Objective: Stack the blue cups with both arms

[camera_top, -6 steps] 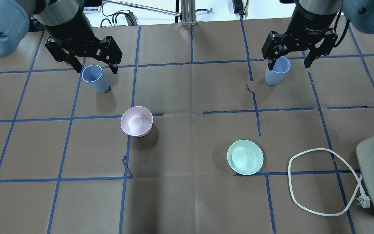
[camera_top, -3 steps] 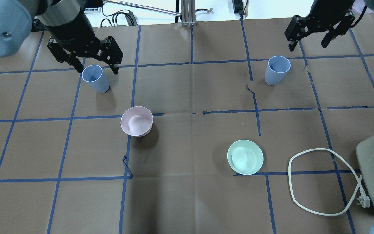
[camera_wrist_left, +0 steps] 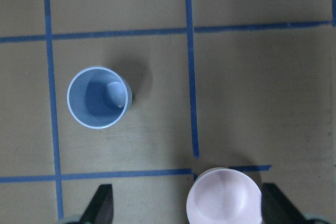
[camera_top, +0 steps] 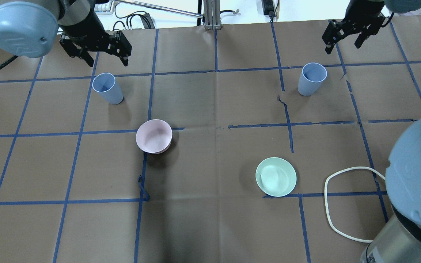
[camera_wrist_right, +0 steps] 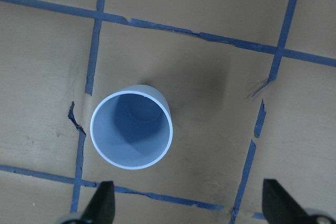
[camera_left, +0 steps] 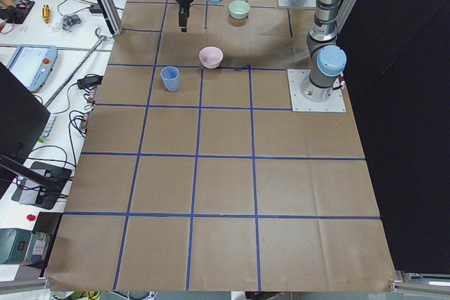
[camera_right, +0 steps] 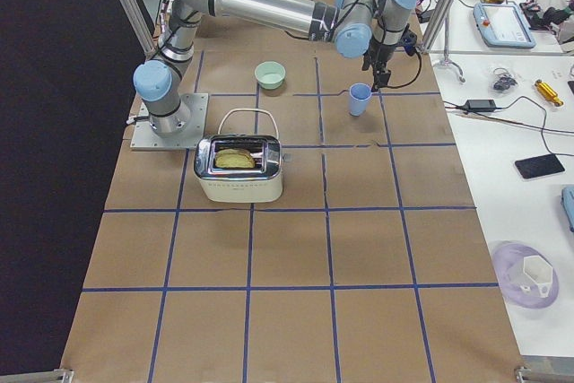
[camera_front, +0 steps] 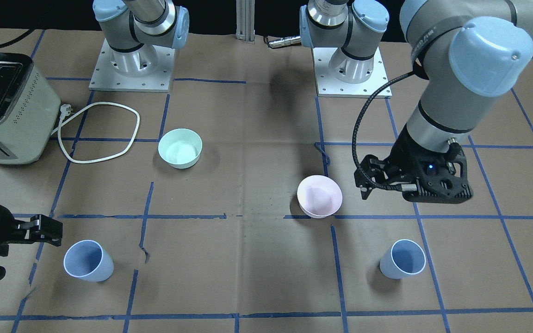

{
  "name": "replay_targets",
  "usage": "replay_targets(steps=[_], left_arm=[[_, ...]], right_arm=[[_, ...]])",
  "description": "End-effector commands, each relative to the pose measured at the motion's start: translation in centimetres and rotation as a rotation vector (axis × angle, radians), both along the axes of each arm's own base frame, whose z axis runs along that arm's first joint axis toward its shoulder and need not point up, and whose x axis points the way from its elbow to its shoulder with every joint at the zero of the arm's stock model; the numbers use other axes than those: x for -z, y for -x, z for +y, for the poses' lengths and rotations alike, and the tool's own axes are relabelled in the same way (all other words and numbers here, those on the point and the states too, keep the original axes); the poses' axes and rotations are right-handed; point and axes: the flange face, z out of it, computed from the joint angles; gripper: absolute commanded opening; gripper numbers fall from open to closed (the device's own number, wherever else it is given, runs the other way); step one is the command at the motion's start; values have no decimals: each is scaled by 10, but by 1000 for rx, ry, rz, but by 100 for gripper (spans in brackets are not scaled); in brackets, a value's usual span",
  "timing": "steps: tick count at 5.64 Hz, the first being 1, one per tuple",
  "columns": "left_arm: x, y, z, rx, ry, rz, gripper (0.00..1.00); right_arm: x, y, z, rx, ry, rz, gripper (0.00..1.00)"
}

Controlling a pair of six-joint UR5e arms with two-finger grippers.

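Two pale blue cups stand upright and apart on the brown table. One cup (camera_top: 105, 87) is on the left (on the right in the front-facing view (camera_front: 405, 259)), also in the left wrist view (camera_wrist_left: 98, 98). The other cup (camera_top: 311, 78) is on the right (on the left in the front-facing view (camera_front: 88, 261)), also in the right wrist view (camera_wrist_right: 131, 129). My left gripper (camera_top: 105, 61) is open and empty, raised just beyond its cup. My right gripper (camera_top: 343, 45) is open and empty, raised beyond and to the right of its cup.
A pink bowl (camera_top: 154, 136) sits near the table's middle left. A mint-green bowl (camera_top: 276, 176) sits nearer on the right. A toaster (camera_front: 12, 115) with a white cord loop (camera_top: 355, 168) is at the right edge. My right arm's elbow (camera_top: 415, 171) hangs over that corner.
My right gripper came down and drew back towards the far edge. My left gripper also came down and moved closer to its cup. Both cups stayed put.
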Motion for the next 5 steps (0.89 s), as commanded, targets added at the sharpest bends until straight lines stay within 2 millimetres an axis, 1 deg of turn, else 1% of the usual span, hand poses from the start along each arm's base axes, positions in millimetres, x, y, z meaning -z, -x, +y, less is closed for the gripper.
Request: replay_targets(steps=[1, 2, 3, 4, 5], left_arm=[[62, -22, -38, 10, 59, -7, 97], [102, -34, -44, -1, 60, -8, 97], [134, -36, -36, -5, 33, -13, 97], [142, -36, -36, -8, 29, -17, 97], [157, -37, -35, -14, 6, -16, 98]], right_arm=[[63, 2, -7, 57, -1, -1, 100], [89, 0, -3, 87, -3, -5, 100], [109, -2, 6, 90, -16, -5, 100], [107, -3, 6, 102, -2, -8, 76], [104, -6, 6, 115, 1, -7, 22]])
